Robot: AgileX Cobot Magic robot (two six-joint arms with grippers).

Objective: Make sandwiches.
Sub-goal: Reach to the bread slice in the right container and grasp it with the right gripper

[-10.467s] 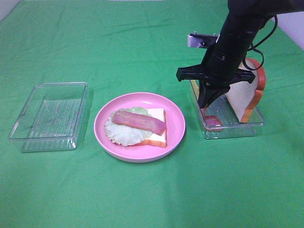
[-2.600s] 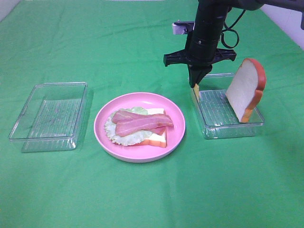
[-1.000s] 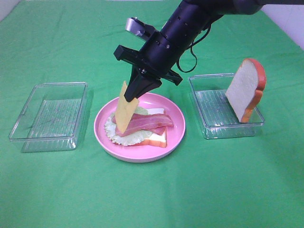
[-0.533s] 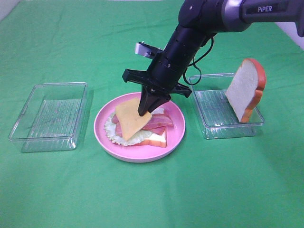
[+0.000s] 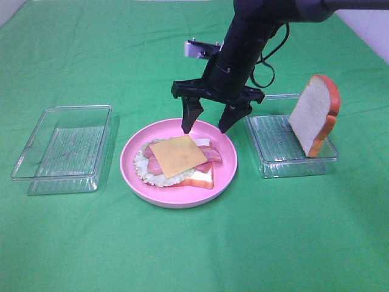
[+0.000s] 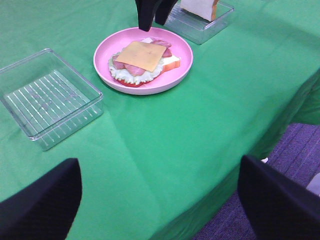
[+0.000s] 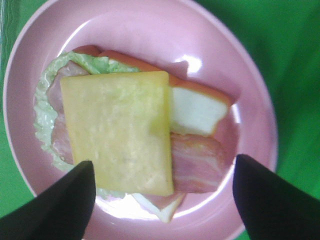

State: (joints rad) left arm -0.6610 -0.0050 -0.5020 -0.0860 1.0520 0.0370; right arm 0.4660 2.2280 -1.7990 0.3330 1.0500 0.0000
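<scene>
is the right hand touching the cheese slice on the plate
Apart. The exterior high view shows the right hand open, its fingertips raised over the far side of the plate, pink showing between them and the flat cheese slice.

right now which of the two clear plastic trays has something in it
The clear plastic tray right of the pink round plate: a white bread slice with orange-brown crust stands in it. The left clear tray holds nothing.

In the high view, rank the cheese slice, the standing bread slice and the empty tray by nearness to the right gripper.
1. Cheese slice, on the plate, right by the open right gripper.
2. Bread slice, leaning in the right-hand tray.
3. Empty tray, far left.
</scene>
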